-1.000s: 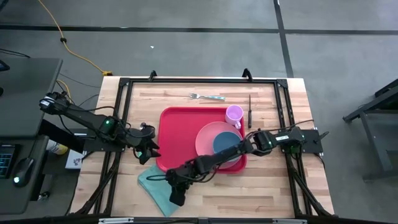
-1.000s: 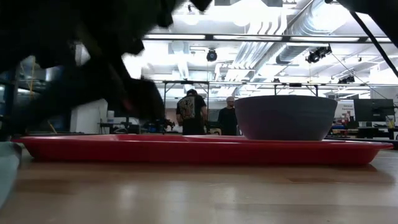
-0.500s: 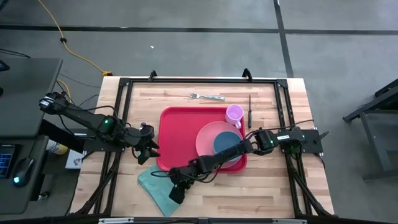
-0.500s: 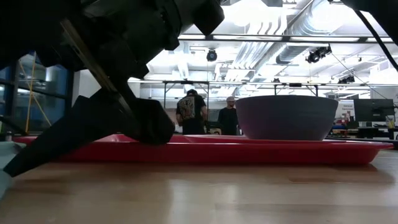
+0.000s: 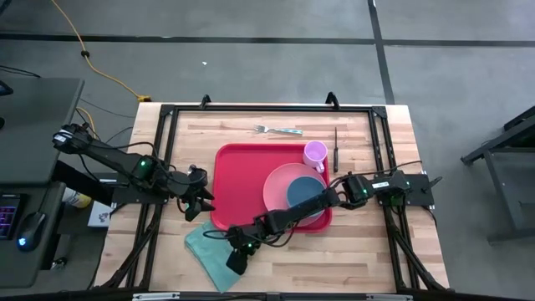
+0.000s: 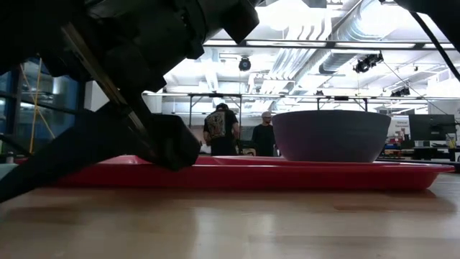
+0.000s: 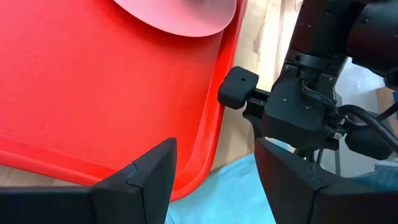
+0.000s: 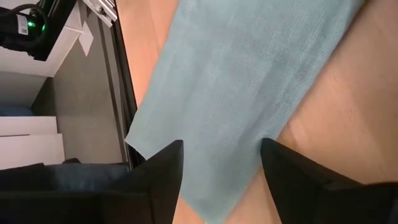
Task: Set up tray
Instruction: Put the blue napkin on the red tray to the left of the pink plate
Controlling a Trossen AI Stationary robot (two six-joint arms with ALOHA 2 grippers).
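The red tray [image 5: 251,180] lies mid-table and carries a pink plate [image 5: 280,186] with a dark blue bowl [image 5: 305,192]. A teal cloth [image 5: 209,249] lies flat on the wood off the tray's near-left corner. My right gripper [image 5: 236,261] has reached across the tray. It hangs open over the cloth [image 8: 236,93], one finger on each side of a patch of it [image 8: 217,186]. My left gripper [image 5: 199,206] waits open beside the tray's left rim [image 7: 208,155]. In the low view the right arm's fingers [image 6: 79,155] slant down to the table. My right gripper points down at the teal cloth with its fingers spread over the cloth's middle [image 8: 217,143]. I cannot tell whether the fingertips touch it. The cloth lies flat on the table.
A pink cup [image 5: 315,154] stands at the tray's far-right corner. A fork [image 5: 278,130] and a dark knife [image 5: 336,149] lie on the wood beyond it. A black frame [image 5: 167,125] rims the table. People stand in the room behind [image 6: 219,129].
My right gripper has come down toward the cloth and the table near the tray's near-left corner. In the low view its fingers now slant to the tabletop. The cloth and tray have not moved.
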